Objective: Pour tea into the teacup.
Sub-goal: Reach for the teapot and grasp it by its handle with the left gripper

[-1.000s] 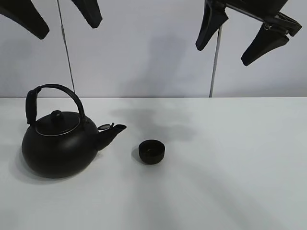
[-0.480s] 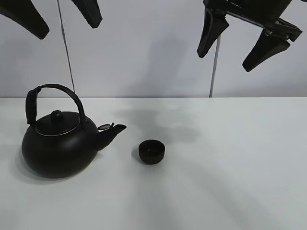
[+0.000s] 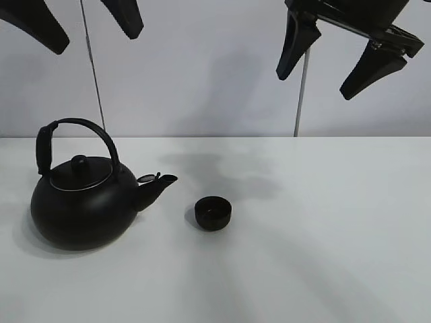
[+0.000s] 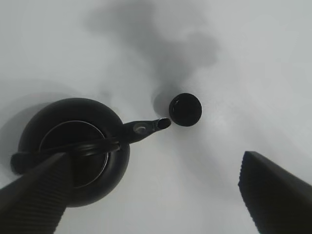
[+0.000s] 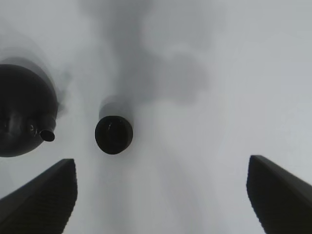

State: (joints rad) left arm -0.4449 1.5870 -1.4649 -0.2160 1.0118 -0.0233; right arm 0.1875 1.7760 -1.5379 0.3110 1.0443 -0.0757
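A small matte-black teacup [image 3: 213, 212] stands on the white table [image 3: 323, 229], just right of the spout of a big round black kettle [image 3: 81, 202] with an arched handle. The teacup also shows in the left wrist view [image 4: 185, 109] and the right wrist view [image 5: 113, 134]. The kettle shows below the left gripper [image 4: 73, 151] and at the edge of the right wrist view [image 5: 22, 117]. My left gripper [image 3: 84, 20] hangs open high above the kettle. My right gripper [image 3: 337, 57] hangs open high above the table, right of the teacup. No tea is visible.
Two thin upright rods [image 3: 93, 74] [image 3: 301, 94] stand at the table's back edge before a pale wall. The white table stretches bare to the right and front of the teacup.
The right gripper has shifted slightly and turned a little. The left gripper, kettle and teacup have not moved.
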